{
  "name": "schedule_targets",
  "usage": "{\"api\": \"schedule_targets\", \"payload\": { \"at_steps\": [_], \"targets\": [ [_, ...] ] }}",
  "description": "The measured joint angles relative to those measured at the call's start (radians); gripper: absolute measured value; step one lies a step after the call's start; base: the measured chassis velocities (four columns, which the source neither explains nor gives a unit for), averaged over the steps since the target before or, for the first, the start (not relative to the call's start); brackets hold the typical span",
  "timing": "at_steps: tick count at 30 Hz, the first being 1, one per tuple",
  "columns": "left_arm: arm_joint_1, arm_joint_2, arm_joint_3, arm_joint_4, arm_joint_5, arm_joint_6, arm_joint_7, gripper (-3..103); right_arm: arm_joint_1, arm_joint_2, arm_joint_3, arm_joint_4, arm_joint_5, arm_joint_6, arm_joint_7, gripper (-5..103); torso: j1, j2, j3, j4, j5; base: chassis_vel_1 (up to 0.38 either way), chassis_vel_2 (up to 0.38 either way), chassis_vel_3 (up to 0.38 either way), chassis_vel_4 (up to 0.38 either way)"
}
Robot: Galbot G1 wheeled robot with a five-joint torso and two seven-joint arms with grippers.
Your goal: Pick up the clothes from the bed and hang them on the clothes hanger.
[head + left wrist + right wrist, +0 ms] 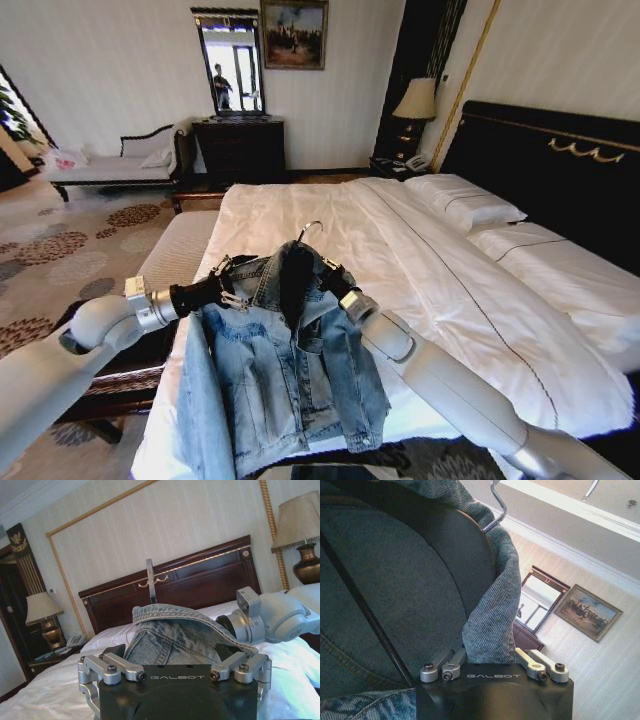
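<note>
The clothes (270, 370), a faded light-blue denim jacket, hang in the air over the foot of the white bed (420, 260). They sit on the clothes hanger, whose silver hook (311, 230) pokes up out of the collar. My left gripper (228, 285) is open at the jacket's shoulder, and my right gripper (330, 275) is shut on the denim by the collar. In the left wrist view the collar (170, 630) and hook (150, 580) lie just ahead. The right wrist view shows the jacket's dark inside (490, 610) and the hanger's black bar (365, 610).
A padded bench (175, 250) stands along the bed's left side, with patterned carpet (60, 260) beyond it. A chaise (110, 165) and a dark dresser with mirror (238, 145) line the far wall. Pillows (465, 200), the black headboard (560, 170) and a lamp (415, 105) are at right.
</note>
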Motion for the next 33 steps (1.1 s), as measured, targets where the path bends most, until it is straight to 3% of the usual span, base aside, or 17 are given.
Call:
{"api": "schedule_targets", "payload": {
  "at_steps": [11,22,25,26,27,28,30,31,32,33],
  "targets": [
    [0.025,0.025,-0.035,-0.059,0.001,0.003,-0.003,100,-0.047,-0.007,0.029,0.004,-0.002,0.006,0.007,22,0.000,0.000,0.000,0.0001,0.0000,0.000,0.000,0.000,0.000],
    [0.041,0.020,-0.138,-0.051,-0.075,-0.012,-0.059,100,-0.076,-0.011,0.047,0.012,-0.003,0.004,0.016,22,0.000,0.000,0.000,0.0002,-0.0001,0.000,0.000,0.000,0.000],
    [0.045,-0.019,-0.157,-0.078,-0.128,0.009,-0.230,100,-0.082,-0.012,0.050,0.012,-0.003,0.004,0.021,22,0.000,0.000,0.000,0.0001,0.0000,0.000,0.000,0.000,0.000],
    [0.045,-0.019,-0.157,-0.078,-0.128,0.009,-0.230,100,-0.082,-0.012,0.050,0.012,-0.003,0.004,0.021,22,0.000,0.000,0.000,0.0001,0.0000,0.000,0.000,0.000,0.000],
    [0.048,-0.051,-0.168,-0.094,-0.154,0.040,-0.383,100,-0.084,-0.011,0.052,0.012,-0.002,0.003,0.023,22,0.000,0.000,0.000,0.0001,0.0000,0.000,0.000,0.000,0.000],
    [0.048,-0.077,-0.175,-0.097,-0.156,0.060,-0.493,100,-0.085,-0.010,0.054,0.010,-0.001,0.003,0.025,22,0.000,0.000,0.000,0.0001,0.0001,0.000,0.000,0.000,0.000],
    [0.051,-0.108,-0.185,-0.099,-0.150,0.086,-0.614,100,-0.087,-0.010,0.056,0.008,0.002,0.004,0.029,22,0.000,0.000,0.000,0.0000,-0.0001,0.000,0.000,0.000,0.000],
    [0.058,-0.138,-0.199,-0.098,-0.140,0.119,-0.753,100,-0.089,-0.010,0.059,0.004,0.005,0.006,0.033,22,0.000,0.000,0.000,0.0001,-0.0002,0.000,0.000,0.000,0.000],
    [0.058,-0.138,-0.199,-0.098,-0.140,0.119,-0.753,100,-0.089,-0.010,0.059,0.004,0.005,0.006,0.033,22,0.000,0.000,0.000,0.0001,-0.0002,0.000,0.000,0.000,0.000],
    [0.073,-0.164,-0.225,-0.098,-0.136,0.152,-0.857,100,-0.095,-0.009,0.064,0.000,0.006,0.010,0.037,22,0.000,0.000,0.000,0.0001,-0.0003,0.000,0.000,0.000,0.000]
  ]
}}
